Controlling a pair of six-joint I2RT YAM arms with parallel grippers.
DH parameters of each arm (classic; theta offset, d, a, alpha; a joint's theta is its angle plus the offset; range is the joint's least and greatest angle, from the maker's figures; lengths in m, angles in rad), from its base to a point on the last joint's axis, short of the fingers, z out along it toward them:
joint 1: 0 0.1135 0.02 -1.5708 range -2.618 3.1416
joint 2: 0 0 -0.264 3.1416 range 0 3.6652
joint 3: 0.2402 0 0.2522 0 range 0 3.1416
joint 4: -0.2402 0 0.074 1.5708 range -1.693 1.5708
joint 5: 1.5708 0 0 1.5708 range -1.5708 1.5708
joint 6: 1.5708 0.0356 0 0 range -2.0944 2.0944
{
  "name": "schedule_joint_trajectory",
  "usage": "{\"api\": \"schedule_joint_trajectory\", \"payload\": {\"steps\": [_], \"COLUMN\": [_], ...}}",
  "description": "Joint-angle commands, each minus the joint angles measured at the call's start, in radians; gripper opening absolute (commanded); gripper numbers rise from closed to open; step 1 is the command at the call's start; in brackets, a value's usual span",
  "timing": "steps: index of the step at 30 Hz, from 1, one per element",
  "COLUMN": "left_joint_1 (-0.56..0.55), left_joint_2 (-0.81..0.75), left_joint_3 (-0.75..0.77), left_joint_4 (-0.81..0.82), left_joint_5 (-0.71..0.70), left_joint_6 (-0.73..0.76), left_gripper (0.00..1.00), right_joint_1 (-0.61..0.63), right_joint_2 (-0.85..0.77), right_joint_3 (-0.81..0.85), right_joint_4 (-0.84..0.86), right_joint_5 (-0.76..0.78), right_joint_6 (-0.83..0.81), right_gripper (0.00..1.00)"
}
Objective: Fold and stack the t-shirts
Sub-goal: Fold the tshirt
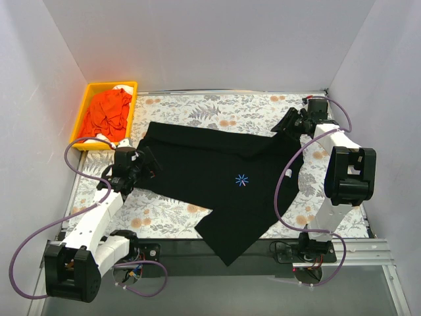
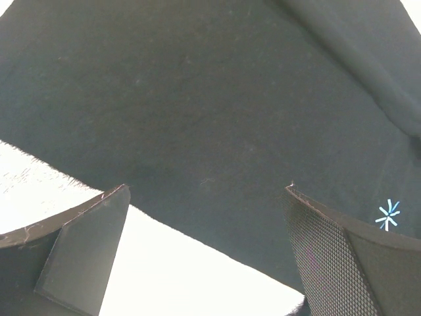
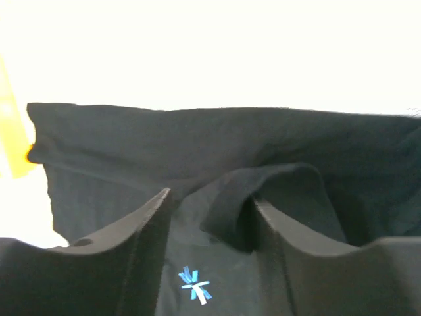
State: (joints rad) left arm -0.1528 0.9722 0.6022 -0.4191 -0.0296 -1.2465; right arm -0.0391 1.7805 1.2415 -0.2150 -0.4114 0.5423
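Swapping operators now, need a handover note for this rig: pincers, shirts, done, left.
Left pincer: open, at the left edge of the black tee, holding nothing.
Right pincer: jaws apart at the tee's far right corner, a raised cloth fold between them, not clamped.
Black tee: spread on the table, near corner over the edge. Orange cloth in the tray, far left.
Done: no finished fold, no stack.
Left: fold the tee, then the rest, stack.

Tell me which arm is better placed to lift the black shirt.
Right, probably: the right pincer has a fold of the black t-shirt between its fingers. The left pincer stands open at its edge.
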Motion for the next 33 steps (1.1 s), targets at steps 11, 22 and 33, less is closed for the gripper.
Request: {"api": "schedule_joint_trajectory", "payload": {"steps": [11, 22, 33], "left_joint_1": [-0.002, -0.004, -0.004], "left_joint_2": [0.091, 0.105, 0.062], "left_joint_3": [0.079, 0.073, 0.051], "left_joint_4": [0.019, 0.031, 0.011], "left_joint_5": [0.066, 0.080, 0.065], "left_joint_6": [-0.010, -0.001, 0.007], "left_gripper": [0.92, 0.92, 0.92], "right_joint_1": [0.065, 0.178, 0.395], "right_joint_2": [-0.228, -0.195, -0.087], "right_joint_3": [-0.095, -0.237, -0.180], "right_joint_4": [-0.037, 0.144, 0.138], "right_joint_5": [0.161, 0.083, 0.362], "right_joint_6": [-0.245, -0.165, -0.409], "right_gripper": [0.52, 0.43, 0.45]}}
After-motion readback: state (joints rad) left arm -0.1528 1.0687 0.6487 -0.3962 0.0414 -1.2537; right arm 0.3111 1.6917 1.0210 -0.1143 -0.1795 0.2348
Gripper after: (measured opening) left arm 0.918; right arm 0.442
